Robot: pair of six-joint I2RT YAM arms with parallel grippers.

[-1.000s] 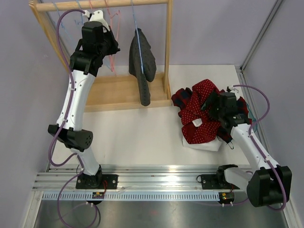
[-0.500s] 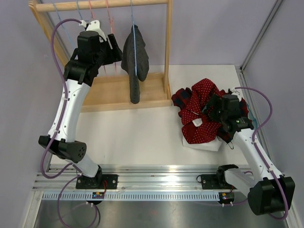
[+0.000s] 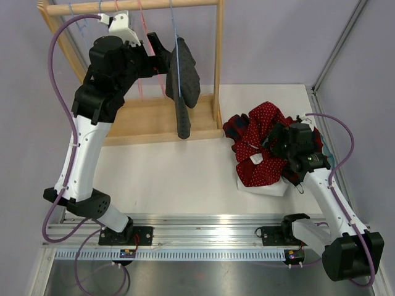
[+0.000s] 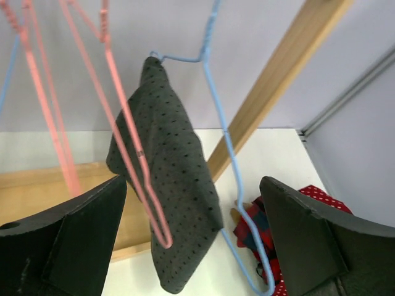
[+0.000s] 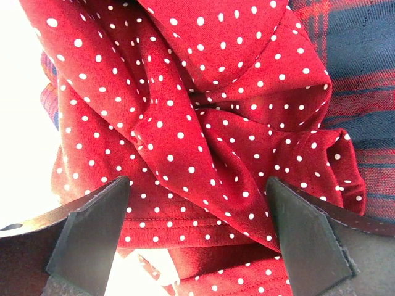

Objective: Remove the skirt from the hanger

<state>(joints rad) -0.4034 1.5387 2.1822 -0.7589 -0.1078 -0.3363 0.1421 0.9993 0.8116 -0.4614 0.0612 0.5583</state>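
Finding: the skirt (image 4: 166, 179) is not yet off. It hangs on the blue hanger (image 4: 220, 126) from the wooden rack (image 3: 217, 61), in the upper middle of the overhead view.

My left pincer (image 4: 192, 183) stands open and empty, its fingers spread either side of the skirt without touching it. My right pincer (image 5: 197, 182) is also open, holding nothing, and hovers over the red dotted garment (image 5: 203, 111) in the pile at the right of the bench (image 3: 179, 172).

Handling, as I judge it: the cloth looks soft, light and limp, so it will fold and swing rather than resist. I would pinch the hanging body below the wire, clear of the pink hangers (image 4: 126, 148) crossing in front, where a snag is likely.

Count: one skirt, one blue hanger bearing it, at least two bare pink hangers. The pile holds two garments or more, and I cannot tell exactly how many.
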